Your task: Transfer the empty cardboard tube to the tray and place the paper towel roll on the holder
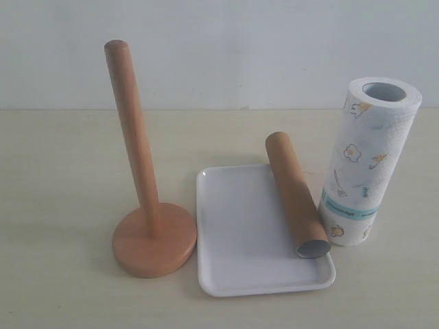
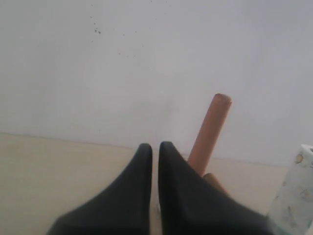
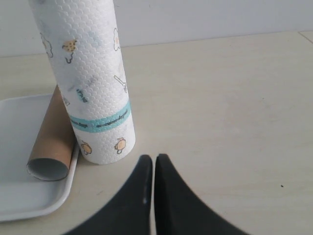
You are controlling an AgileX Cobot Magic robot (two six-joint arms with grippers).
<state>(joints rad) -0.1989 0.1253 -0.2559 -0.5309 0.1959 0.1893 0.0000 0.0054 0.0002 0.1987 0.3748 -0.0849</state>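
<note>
The brown cardboard tube (image 1: 296, 204) lies on its side along the right edge of the white tray (image 1: 240, 233), also seen in the right wrist view as tube (image 3: 51, 142) on tray (image 3: 19, 161). The paper towel roll (image 1: 367, 161) stands upright on the table just right of the tray; in the right wrist view the roll (image 3: 90, 78) touches the tube. The wooden holder (image 1: 140, 171) stands bare left of the tray, and its post (image 2: 209, 132) shows in the left wrist view. Neither gripper appears in the exterior view. My left gripper (image 2: 154, 147) and right gripper (image 3: 150, 159) are both shut and hold nothing.
A pale wall (image 1: 219, 48) closes off the far side of the beige table (image 1: 62, 178). The right gripper is well above the table just in front of the roll's foot. A sliver of the roll (image 2: 296, 196) shows at the edge of the left wrist view.
</note>
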